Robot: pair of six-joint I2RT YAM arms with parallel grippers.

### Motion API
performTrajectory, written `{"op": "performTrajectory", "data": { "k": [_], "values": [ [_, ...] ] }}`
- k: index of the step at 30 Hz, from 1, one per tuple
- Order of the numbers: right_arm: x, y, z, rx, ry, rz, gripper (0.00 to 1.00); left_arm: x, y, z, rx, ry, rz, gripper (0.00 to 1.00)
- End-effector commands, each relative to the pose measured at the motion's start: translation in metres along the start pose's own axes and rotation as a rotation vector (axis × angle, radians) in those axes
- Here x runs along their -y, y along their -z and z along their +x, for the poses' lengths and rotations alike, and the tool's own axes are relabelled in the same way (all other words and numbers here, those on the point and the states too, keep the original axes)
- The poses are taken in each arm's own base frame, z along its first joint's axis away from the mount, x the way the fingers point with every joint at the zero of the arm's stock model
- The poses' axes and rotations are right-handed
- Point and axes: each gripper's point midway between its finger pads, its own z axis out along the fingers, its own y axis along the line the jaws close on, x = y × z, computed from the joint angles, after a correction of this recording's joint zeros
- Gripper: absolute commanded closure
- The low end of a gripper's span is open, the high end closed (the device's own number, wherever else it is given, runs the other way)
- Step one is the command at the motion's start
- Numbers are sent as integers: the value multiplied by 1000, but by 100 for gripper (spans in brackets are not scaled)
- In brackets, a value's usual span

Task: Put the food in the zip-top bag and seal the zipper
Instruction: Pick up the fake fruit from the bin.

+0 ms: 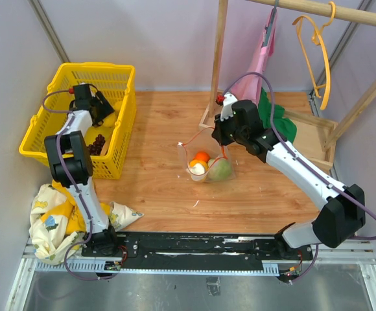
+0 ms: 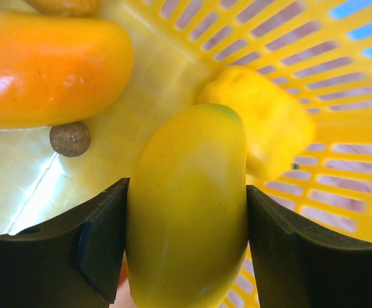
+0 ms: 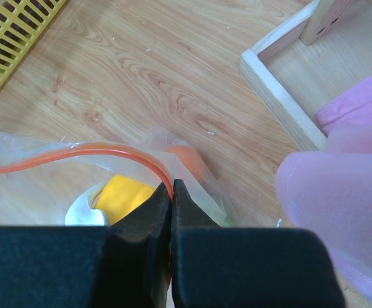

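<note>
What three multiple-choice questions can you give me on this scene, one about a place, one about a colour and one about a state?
1. Where is the left tool? A in the yellow basket; B raised high above everything; C parked by its own base.
2. What colour is the fruit between its fingers? A purple; B yellow; C red.
3. How is the right tool? A wide open; B half open, holding nothing; C shut on the zipper of the bag.
Answers: 1 A, the left wrist view shows yellow mesh all around it. 2 B, a yellow fruit fills the gap and touches both fingers. 3 C, its fingers meet on the orange-red strip.
</note>
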Motion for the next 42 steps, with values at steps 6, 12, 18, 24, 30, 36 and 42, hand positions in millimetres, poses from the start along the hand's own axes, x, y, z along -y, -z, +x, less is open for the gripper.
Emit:
{"op": "performTrajectory", "data": {
  "k": [6,12,18,24,30,36,42],
  "values": [
    [-5,13,-9,44,-7,-44,99,35,74,-44,134,-7,123,70],
    [-10,12,-8,29,-10,-71,99,67,132,-55,199,-35,269,70],
    [-14,17,-11,31,-8,-91,99,105,192,-51,260,-105,414,71],
    [-20,19,-11,27,-9,-121,99,131,248,-31,323,-180,535,71],
    [-22,22,-13,33,-7,-128,99,167,306,-6,383,-288,722,72],
    [-24,22,-13,23,-7,-140,99,215,354,39,412,-443,938,73],
    [-25,23,-13,24,-7,-143,99,245,390,86,433,-566,1106,75]
  ]
}}
